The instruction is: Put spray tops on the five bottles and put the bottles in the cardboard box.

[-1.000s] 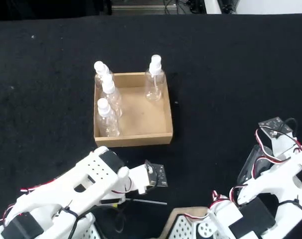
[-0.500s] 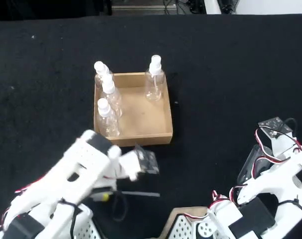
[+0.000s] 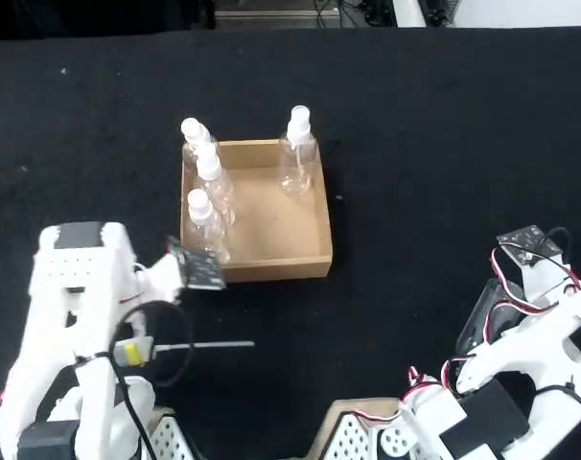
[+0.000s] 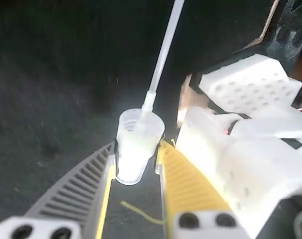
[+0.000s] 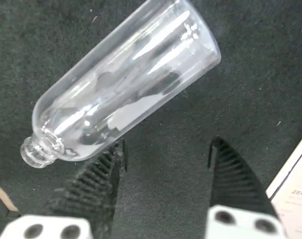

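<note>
Clamping spray top [image 4: 137, 149] betw. L gripper [image 4: 136, 159] fingers, w/ dip tube sticking out over black table [image 3: 444, 144]. Hovering R gripper [image 5: 166, 149], jaws spread, just beside uncapped bottle [image 5: 121, 84] lying on its side. Keeping 4 capped bottles [image 3: 210, 182] standing in cardboard box [image 3: 257, 269].
</note>
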### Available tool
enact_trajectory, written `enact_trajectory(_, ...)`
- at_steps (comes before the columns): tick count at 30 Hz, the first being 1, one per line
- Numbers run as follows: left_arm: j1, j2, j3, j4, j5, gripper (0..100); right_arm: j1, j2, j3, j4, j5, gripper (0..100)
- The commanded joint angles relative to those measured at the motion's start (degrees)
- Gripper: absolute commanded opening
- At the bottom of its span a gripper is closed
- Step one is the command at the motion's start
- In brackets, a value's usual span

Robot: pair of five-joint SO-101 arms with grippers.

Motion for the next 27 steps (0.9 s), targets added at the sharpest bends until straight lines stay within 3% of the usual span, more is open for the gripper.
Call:
enact_trajectory(1,-9.8,-0.7,-5.23,0.35,-13.01,8,0.97,0.04,-3.12,-1.32,0.0,24.8)
enact_trajectory(6,-22.73,-0.09,-9.54,-0.26,-16.35,8,0.7,0.04,-3.12,-1.32,0.0,24.8)
enact_trajectory(14,-38.37,0.0,-1.1,-17.67,-16.79,8,0.44,0.04,-3.21,-1.32,0.0,24.8)
enact_trajectory(20,-39.78,0.0,5.32,-31.47,-15.74,3,-0.09,0.04,-3.03,-1.32,0.0,24.8)
enact_trajectory(24,-39.43,0.0,6.55,-36.31,-8.26,8,-0.09,0.04,-3.03,-1.32,0.0,24.8)
enact_trajectory(27,-39.43,0.0,6.64,-36.75,-5.8,17,-0.09,0.04,-3.03,-1.32,0.0,24.8)
